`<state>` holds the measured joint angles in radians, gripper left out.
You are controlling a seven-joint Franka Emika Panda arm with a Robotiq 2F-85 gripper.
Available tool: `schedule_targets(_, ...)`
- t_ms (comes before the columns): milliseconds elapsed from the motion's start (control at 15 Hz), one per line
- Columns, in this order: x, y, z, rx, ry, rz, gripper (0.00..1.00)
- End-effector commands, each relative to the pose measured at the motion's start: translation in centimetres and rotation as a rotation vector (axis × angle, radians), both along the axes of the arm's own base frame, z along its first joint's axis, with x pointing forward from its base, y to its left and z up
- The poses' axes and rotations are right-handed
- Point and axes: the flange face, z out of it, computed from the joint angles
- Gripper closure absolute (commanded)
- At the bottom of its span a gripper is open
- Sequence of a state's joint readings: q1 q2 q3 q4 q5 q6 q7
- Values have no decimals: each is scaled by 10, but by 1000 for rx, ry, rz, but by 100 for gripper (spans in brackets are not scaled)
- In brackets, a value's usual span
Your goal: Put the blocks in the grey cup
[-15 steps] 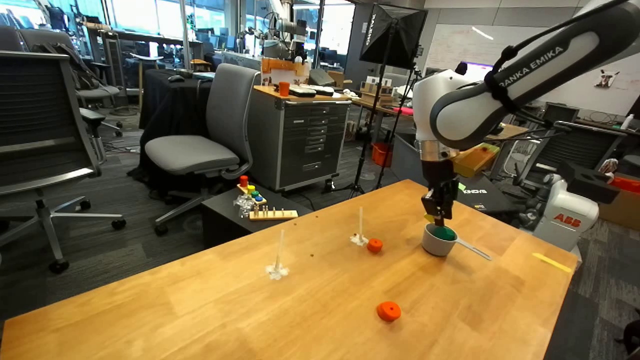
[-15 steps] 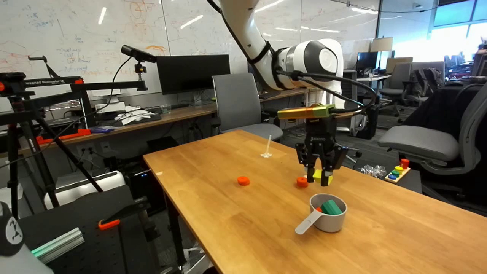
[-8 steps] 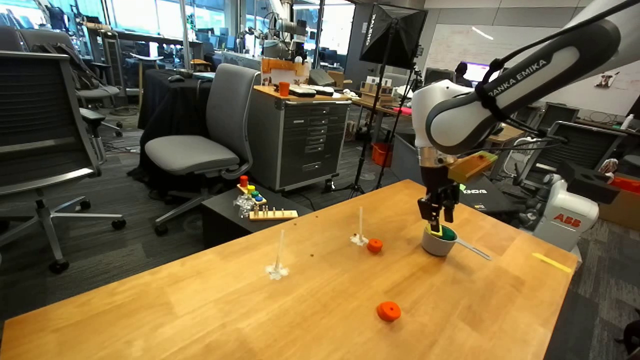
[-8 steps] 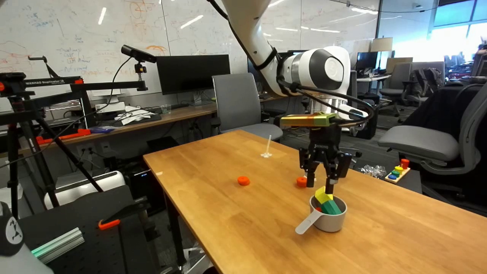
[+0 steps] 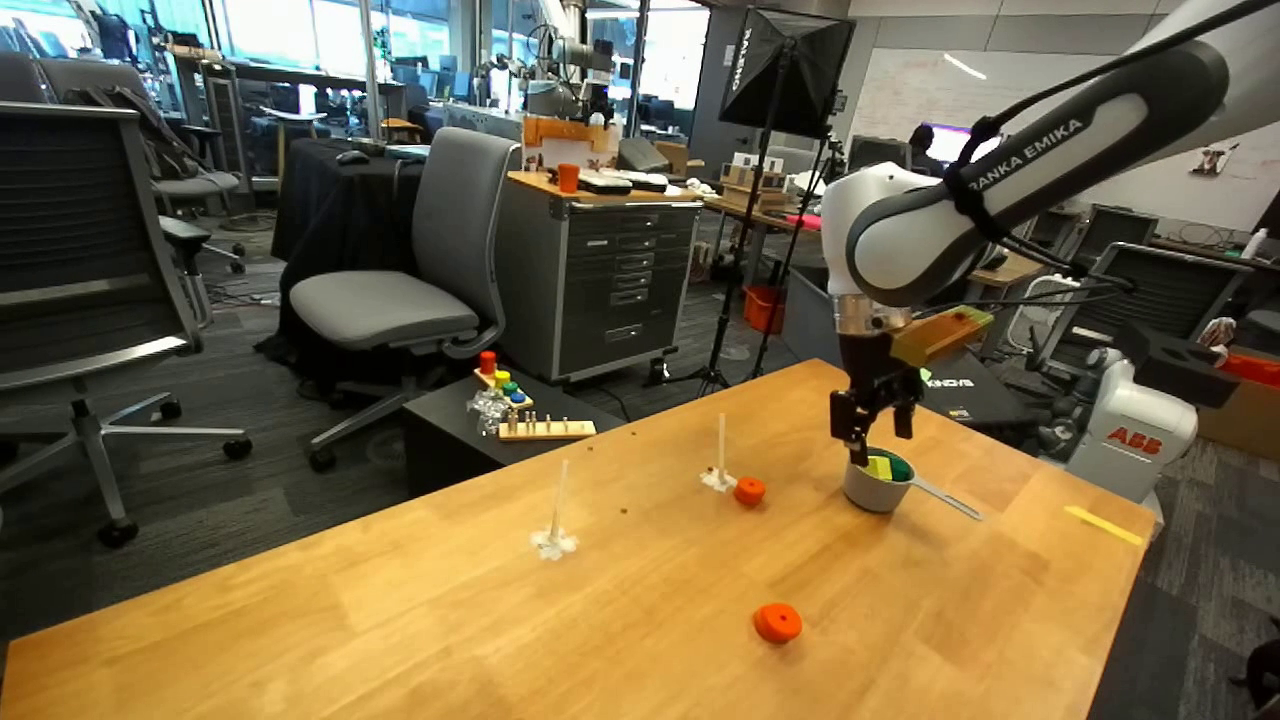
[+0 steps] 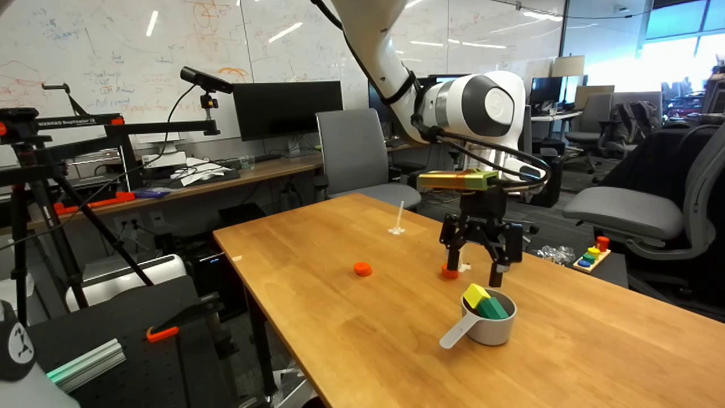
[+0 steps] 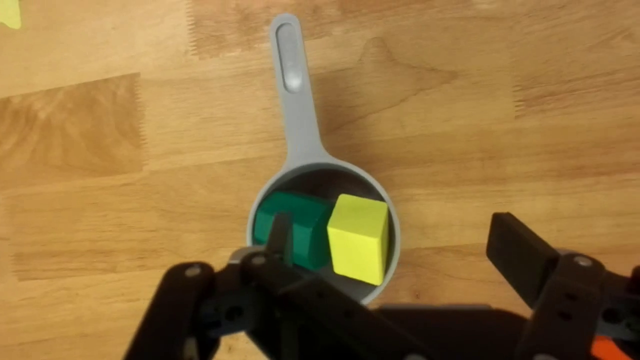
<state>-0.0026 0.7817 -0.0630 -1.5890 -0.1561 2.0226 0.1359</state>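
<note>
The grey cup (image 7: 395,235) stands upright on the table, its handle pointing away to one side. Inside it a yellow-green block (image 7: 357,240) rests beside a green block (image 7: 300,205); both poke up to the rim in an exterior view, yellow-green block (image 6: 474,295) and green block (image 6: 493,309). Just above the cup hangs my gripper (image 6: 474,273), open, with nothing between its fingers. In the wrist view one finger (image 7: 281,235) covers part of the green block. Two orange round pieces lie on the table, orange piece (image 5: 778,622) and orange piece (image 5: 749,491).
Two thin white upright sticks, stick (image 5: 721,448) and stick (image 5: 561,505), are fixed to the table (image 5: 420,600) by white bases. One stands right by an orange piece. A yellow tape strip (image 5: 1103,525) marks the table near its edge. A grey chair (image 6: 357,153) stands beyond.
One second ago my gripper held the yellow-green block above the cup. The gripper came down, its fingers spread wide, and the block now sits in the cup against the green one.
</note>
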Motion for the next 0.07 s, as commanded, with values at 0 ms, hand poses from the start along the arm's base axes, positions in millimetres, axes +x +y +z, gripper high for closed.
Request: schedule_targets(0,1,6,2,4,2,-4,0)
